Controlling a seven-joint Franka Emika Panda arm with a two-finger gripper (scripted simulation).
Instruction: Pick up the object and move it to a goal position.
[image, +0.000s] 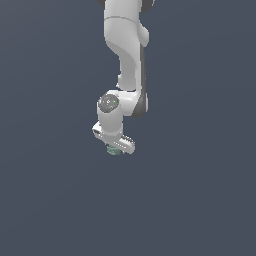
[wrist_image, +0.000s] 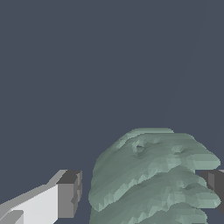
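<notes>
Object: we see the object between the fingers, directly under the gripper.
Jaws: wide, one side with a gap, not yet gripping.

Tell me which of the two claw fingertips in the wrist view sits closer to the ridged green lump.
The dark fingertip partly hidden behind the object looks against it or nearly so. The other fingertip, on the white finger, shows a clear gap of background before the lump.

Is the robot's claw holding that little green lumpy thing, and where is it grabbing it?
Not yet, it seems. The green lump sits between the fingers of the gripper; one finger shows a gap beside it, the other is partly hidden.
</notes>
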